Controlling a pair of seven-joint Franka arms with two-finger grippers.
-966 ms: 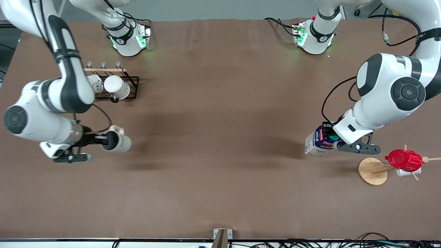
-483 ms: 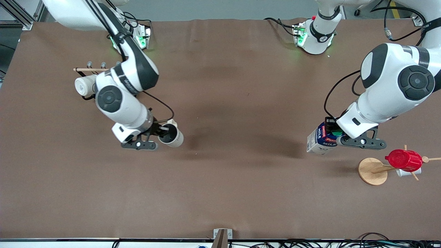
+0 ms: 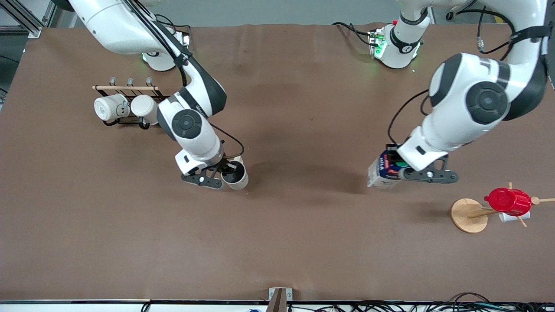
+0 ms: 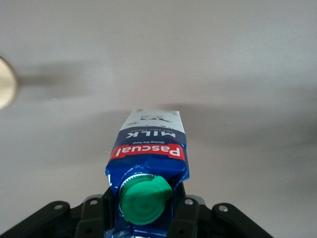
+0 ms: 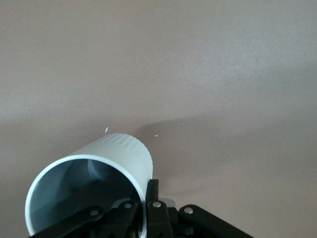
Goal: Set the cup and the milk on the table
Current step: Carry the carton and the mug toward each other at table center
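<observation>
My right gripper (image 3: 225,174) is shut on the rim of the cream-white cup (image 3: 235,175), holding it over the brown table (image 3: 295,242) near its middle; one finger is inside the grey interior, one outside. In the right wrist view the cup (image 5: 94,183) shows tilted with its mouth toward the camera, held at my gripper (image 5: 146,208). My left gripper (image 3: 401,170) is shut on the milk (image 3: 383,171) at its dark blue top, over the table toward the left arm's end. The left wrist view shows the milk (image 4: 148,158) with green cap and red label between my gripper's fingers (image 4: 146,218).
A black rack (image 3: 130,106) with two white mugs (image 3: 110,107) stands toward the right arm's end. A wooden mug tree (image 3: 470,215) with a red cup (image 3: 508,201) stands toward the left arm's end, nearer the front camera than the milk.
My right gripper has carried the cup from the right arm's end toward the middle of the table. My left gripper has moved the milk a little toward the middle.
</observation>
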